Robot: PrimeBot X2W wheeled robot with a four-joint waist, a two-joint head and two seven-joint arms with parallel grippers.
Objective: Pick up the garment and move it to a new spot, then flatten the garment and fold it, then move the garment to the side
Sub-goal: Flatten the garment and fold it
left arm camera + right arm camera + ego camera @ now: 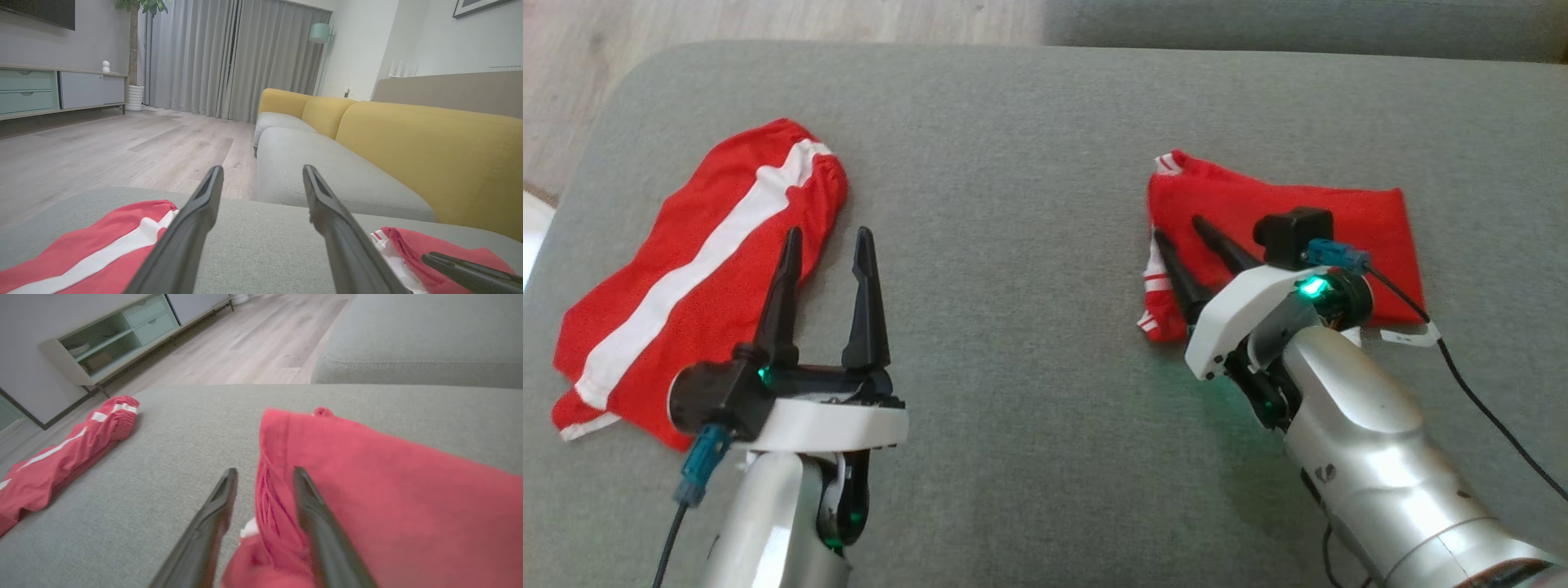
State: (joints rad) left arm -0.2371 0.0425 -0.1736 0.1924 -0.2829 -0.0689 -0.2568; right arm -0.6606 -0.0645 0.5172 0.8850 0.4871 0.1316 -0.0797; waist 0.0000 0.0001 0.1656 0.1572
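Head view: the grey cushion (1029, 163) carries a striped red garment (686, 269) at 9 o'clock and the folded red garment (1233, 196) at 3 o'clock, well apart. The right arm enters from 5 o'clock, with the right gripper (1180, 229) angled toward 11 o'clock and its fingers released astride the folded garment's left edge. The left gripper (829, 237) points to 12 o'clock, spread and empty, just beside the striped garment.

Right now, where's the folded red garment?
Head view: the folded red garment lies on the robot's right side of the grey cushion, with the right tool straddling its left edge. The striped red garment lies far off on the left.
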